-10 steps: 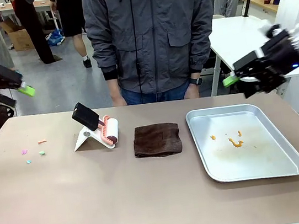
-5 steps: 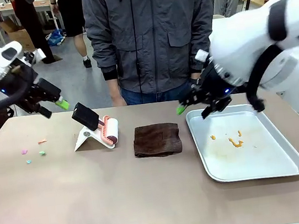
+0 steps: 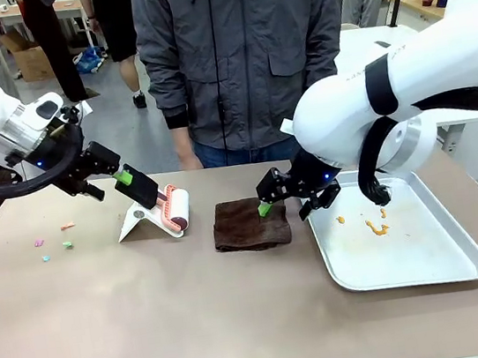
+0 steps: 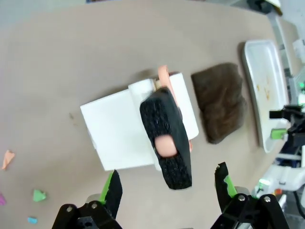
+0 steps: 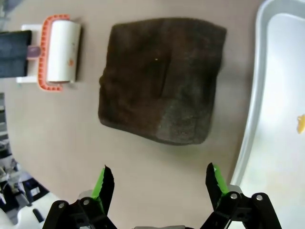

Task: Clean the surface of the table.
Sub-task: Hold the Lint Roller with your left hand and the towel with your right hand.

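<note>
The table (image 3: 198,327), a wide tan-brown top with a pale edge, runs across the front view, and its near half at 6 o'clock is bare. Toward 3 o'clock lies a shiny rectangular metal tray (image 3: 428,255) with a few orange smears (image 3: 376,228) in its far half. Just beside the tray's left rim, a little past the table's centre toward 12 o'clock, a folded dark brown cloth (image 3: 246,230) lies flat. At about 10 o'clock a lint roller (image 3: 175,210) with an orange frame rests on a white stand (image 3: 137,223), its black handle (image 3: 138,186) slanting up and to the left. Out at 9 o'clock a few small paper scraps (image 3: 66,244) in pink, green, blue and orange are scattered on the top. The right gripper (image 5: 158,172) stands open over the gap between cloth and tray, green pads spread, with the cloth lying ahead of its fingers in the right wrist view; whether it touches the cloth I cannot tell. The left gripper (image 3: 108,181) is open too, held at the upper end of the black handle, which in the left wrist view lies between the two spread fingers; contact cannot be made out. At 12 o'clock a person (image 3: 244,54) in a grey jacket stands against the far edge, arms down.
</note>
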You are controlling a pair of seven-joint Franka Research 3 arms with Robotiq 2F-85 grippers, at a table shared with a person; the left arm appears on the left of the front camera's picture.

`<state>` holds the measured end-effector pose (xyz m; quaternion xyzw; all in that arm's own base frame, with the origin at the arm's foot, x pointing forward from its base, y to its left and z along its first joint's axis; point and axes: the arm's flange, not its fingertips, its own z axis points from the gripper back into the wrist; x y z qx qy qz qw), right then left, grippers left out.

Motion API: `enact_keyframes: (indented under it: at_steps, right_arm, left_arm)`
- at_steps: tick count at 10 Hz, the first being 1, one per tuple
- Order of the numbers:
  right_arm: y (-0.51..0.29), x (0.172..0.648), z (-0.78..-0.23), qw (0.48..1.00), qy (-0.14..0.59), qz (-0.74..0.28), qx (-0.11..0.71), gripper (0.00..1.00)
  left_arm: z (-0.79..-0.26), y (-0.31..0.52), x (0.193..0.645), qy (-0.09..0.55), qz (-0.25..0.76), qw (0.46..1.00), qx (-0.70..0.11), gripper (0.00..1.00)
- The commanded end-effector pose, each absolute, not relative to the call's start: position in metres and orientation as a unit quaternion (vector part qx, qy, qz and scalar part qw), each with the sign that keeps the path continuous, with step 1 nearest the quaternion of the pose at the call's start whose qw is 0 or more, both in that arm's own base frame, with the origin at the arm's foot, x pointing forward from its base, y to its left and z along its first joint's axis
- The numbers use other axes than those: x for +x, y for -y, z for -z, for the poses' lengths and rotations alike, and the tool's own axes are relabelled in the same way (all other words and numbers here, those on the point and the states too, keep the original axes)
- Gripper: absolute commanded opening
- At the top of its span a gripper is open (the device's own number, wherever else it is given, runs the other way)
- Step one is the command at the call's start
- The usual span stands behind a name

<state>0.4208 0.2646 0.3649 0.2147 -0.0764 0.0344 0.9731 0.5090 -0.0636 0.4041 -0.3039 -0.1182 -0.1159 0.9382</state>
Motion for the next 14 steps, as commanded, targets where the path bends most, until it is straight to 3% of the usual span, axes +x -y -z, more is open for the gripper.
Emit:
enact_keyframes:
  at_steps: [1,6,10,14]
  right_arm:
    - [-0.264,0.417,-0.368,0.973,0.080,-0.038,0.214,1.00]
    - [-0.266,0.420,-0.366,0.973,0.077,-0.036,0.215,1.00]
    - [-0.309,0.452,-0.359,0.987,0.066,-0.066,0.128,1.00]
    - [-0.335,0.486,-0.341,0.995,0.043,-0.057,0.063,1.00]
  left_arm:
    - [-0.405,0.063,0.505,0.105,0.134,0.940,-0.294,1.00]
    - [-0.403,0.064,0.507,0.110,0.128,0.940,-0.296,1.00]
    - [-0.399,0.086,0.529,0.136,0.097,0.925,-0.340,1.00]
    - [-0.392,0.092,0.540,0.126,0.062,0.935,-0.325,1.00]
